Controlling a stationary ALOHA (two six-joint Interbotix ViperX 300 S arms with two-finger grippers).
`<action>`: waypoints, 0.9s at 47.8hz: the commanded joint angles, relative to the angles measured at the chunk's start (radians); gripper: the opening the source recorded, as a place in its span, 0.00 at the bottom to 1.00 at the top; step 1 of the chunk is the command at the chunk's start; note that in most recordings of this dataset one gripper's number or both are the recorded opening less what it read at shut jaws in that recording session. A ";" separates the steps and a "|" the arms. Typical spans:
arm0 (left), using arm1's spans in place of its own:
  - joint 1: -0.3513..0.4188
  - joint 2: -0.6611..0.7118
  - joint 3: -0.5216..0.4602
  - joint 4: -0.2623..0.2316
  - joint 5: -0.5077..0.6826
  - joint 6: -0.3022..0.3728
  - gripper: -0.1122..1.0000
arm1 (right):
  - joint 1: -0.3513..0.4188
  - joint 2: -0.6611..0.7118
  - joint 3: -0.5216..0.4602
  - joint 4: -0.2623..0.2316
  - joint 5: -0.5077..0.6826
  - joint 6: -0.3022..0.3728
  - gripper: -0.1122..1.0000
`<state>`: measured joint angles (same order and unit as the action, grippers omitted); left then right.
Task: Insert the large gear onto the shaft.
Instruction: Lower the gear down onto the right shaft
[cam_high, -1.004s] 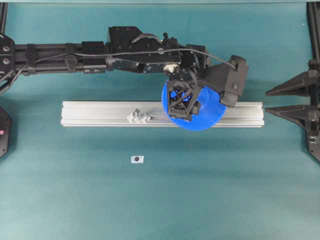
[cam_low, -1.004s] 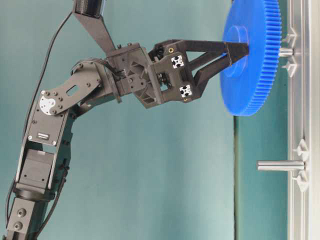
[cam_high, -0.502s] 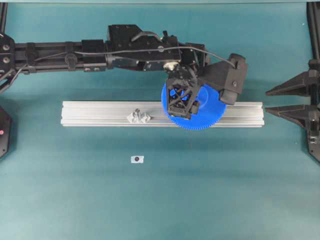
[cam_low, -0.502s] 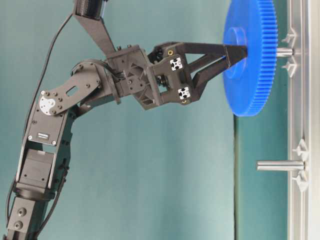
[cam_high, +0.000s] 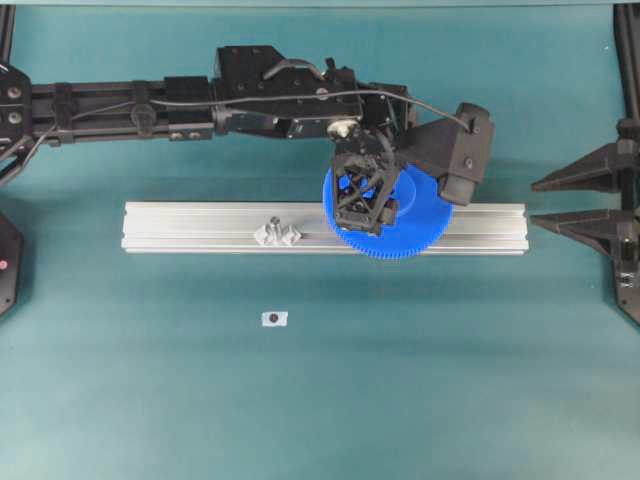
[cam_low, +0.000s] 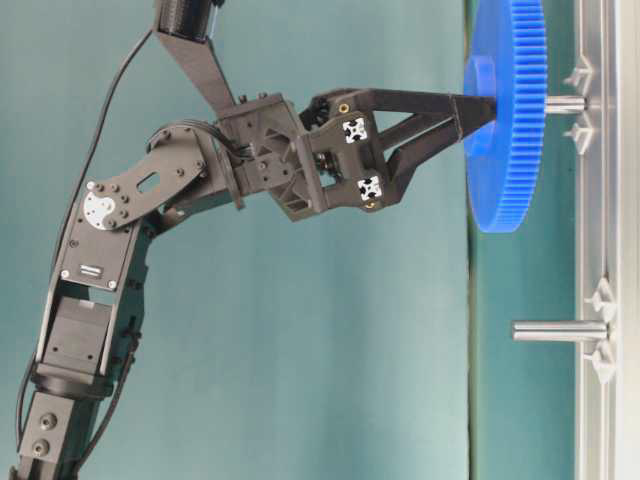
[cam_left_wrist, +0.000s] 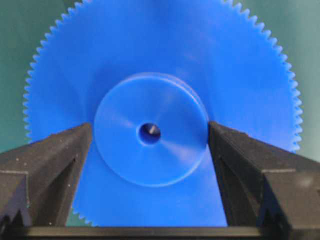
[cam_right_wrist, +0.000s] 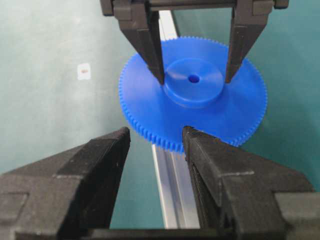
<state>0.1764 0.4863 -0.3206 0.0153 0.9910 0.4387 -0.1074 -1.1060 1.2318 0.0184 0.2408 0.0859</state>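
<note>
At centre frame, the large gear (cam_low: 505, 110) still sits high on the shaft (cam_low: 565, 103); the left end effector (cam_left_wrist: 150, 137) has spread wide, its fingers just clear of the hub, insertion apparently not yet done.

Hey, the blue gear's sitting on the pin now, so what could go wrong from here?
1. The gear sits high on the shaft: bare shaft shows between it and the rail. It may bind or tilt rather than slide down.
2. The left hand has its fingers very close on either side of the hub. Pulling away off-line could catch the hub and drag the gear back off.
</note>
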 joint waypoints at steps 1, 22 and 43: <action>0.063 -0.018 -0.020 0.012 -0.002 -0.002 0.88 | -0.003 0.005 -0.015 -0.002 -0.005 0.009 0.61; 0.005 -0.018 -0.012 0.012 0.025 -0.040 0.88 | -0.003 0.005 -0.014 0.000 -0.005 0.011 0.61; -0.029 -0.026 -0.006 0.012 0.003 -0.117 0.88 | -0.003 0.005 -0.014 0.000 -0.005 0.009 0.61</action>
<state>0.1473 0.4893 -0.3145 0.0215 1.0048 0.3267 -0.1074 -1.1075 1.2303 0.0184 0.2408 0.0859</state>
